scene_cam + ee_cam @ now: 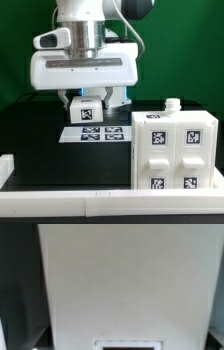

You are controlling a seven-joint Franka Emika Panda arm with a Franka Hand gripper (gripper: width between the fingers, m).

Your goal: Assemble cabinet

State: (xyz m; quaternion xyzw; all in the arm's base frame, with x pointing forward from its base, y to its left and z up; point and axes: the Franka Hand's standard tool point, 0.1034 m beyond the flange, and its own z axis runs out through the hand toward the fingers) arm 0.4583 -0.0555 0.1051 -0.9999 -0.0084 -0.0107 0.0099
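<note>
Fingers of the gripper [88, 104] clamped on a tagged white panel [86, 111], upper centre, above the marker board [95, 133] | cabinet [175, 150] lower right, body apparently mostly built | remaining: fit held panel.

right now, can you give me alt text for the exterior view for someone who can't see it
A white robot arm's claw hangs over a black table with a small tagged white block at its tips, near the marker board. A white tagged cabinet stands at the exterior view's right.
</note>
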